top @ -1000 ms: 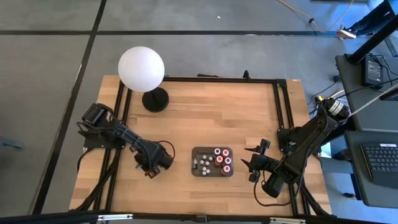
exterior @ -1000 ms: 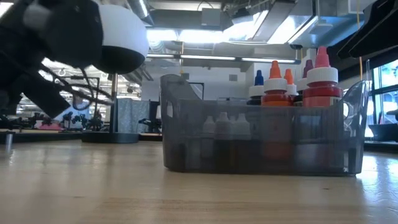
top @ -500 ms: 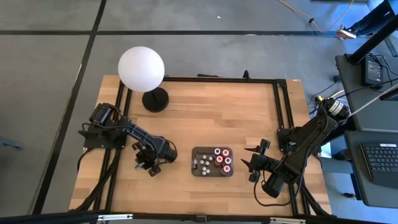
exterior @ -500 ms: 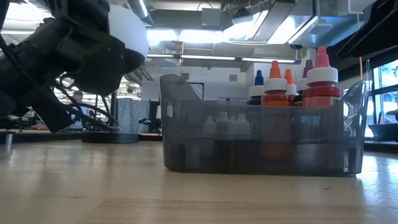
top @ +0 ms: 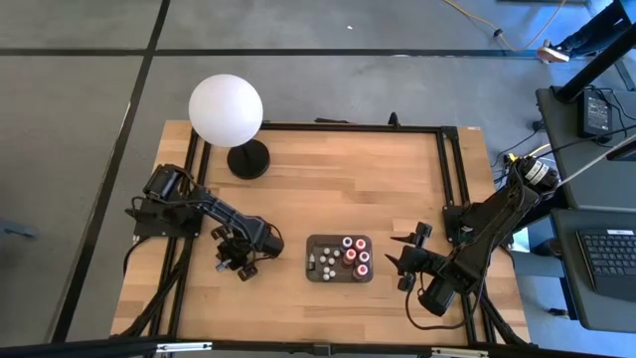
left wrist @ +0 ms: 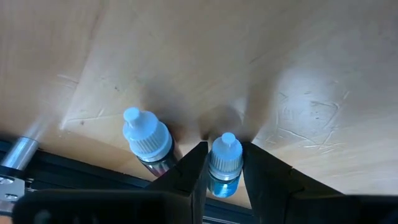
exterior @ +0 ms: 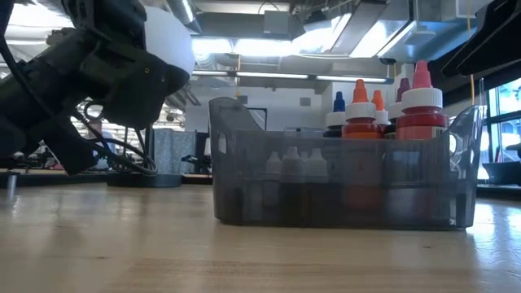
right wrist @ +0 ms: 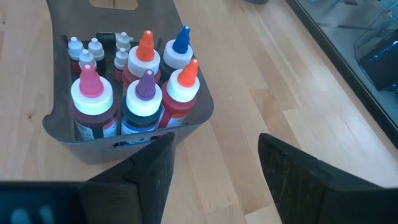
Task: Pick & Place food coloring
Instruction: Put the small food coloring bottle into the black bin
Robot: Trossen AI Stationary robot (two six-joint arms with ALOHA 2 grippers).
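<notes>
Where bottles stand, scratched wooden table (left wrist: 298, 74)

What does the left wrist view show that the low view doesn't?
Only the left wrist view shows the left gripper shut on a small blue bottle, with a second small bottle standing beside it on the wood. Only the low view shows the grey tray of bottles, with the orange-tipped bottle rising above its rim. Both show the wooden table.

Overhead looking down, table-level camera, two wrist close-ups, tray (top: 339, 260) shared
</notes>
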